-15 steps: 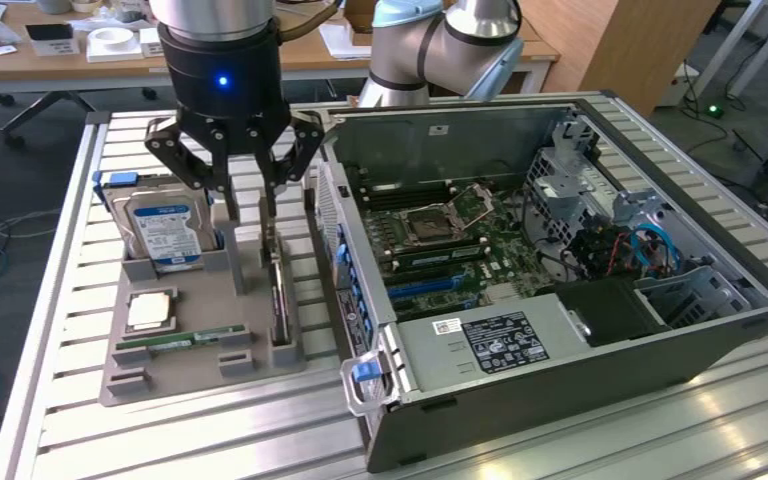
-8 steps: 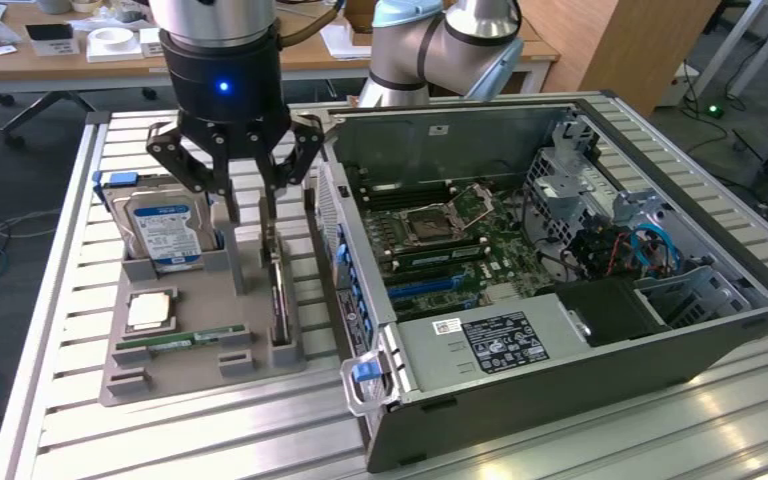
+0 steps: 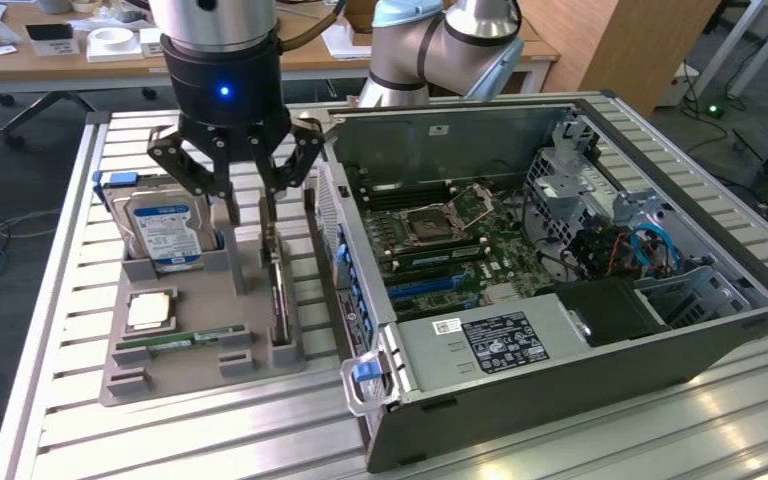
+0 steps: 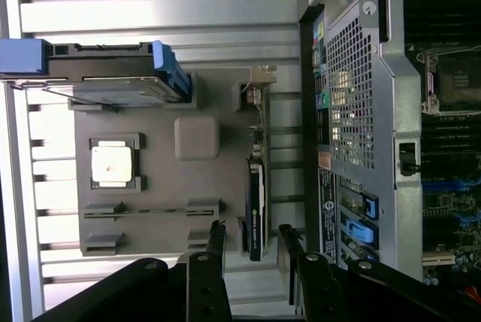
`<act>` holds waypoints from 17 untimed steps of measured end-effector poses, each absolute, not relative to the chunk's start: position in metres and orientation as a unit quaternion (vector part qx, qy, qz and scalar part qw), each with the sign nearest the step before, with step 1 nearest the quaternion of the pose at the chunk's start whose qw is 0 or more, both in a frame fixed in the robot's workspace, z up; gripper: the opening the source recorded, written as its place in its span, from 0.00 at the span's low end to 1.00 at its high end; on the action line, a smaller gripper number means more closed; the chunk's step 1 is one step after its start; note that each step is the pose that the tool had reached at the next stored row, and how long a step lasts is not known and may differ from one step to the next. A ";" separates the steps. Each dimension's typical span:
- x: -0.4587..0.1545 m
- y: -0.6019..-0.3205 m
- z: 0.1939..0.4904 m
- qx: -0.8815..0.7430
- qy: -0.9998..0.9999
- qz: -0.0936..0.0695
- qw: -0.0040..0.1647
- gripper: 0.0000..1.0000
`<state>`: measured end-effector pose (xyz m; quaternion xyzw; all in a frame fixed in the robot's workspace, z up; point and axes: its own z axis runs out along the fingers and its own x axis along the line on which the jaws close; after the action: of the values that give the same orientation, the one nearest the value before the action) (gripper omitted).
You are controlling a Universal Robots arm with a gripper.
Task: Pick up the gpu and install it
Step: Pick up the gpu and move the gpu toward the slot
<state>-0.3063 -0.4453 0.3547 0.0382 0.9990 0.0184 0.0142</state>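
Note:
The gpu stands on edge in a slot of the grey holder tray, a thin dark card with a metal bracket at its far end. My gripper hangs just above the card's far half, open, one finger on each side of its line, touching nothing. In the wrist view the gpu appears edge-on, lined up between my two black fingertips, with my gripper open around empty space. The open computer case lies to the exterior view's right, its green motherboard exposed.
On the same tray stand a hard drive with a blue label, a silver CPU and a narrow RAM stick. The case's rear wall is close beside the card. A slatted metal table carries everything.

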 end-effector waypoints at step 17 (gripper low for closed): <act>-0.306 -0.445 0.351 0.038 0.999 0.019 0.014 0.42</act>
<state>-0.3064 -0.4453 0.3505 0.0382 0.9990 0.0185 0.0142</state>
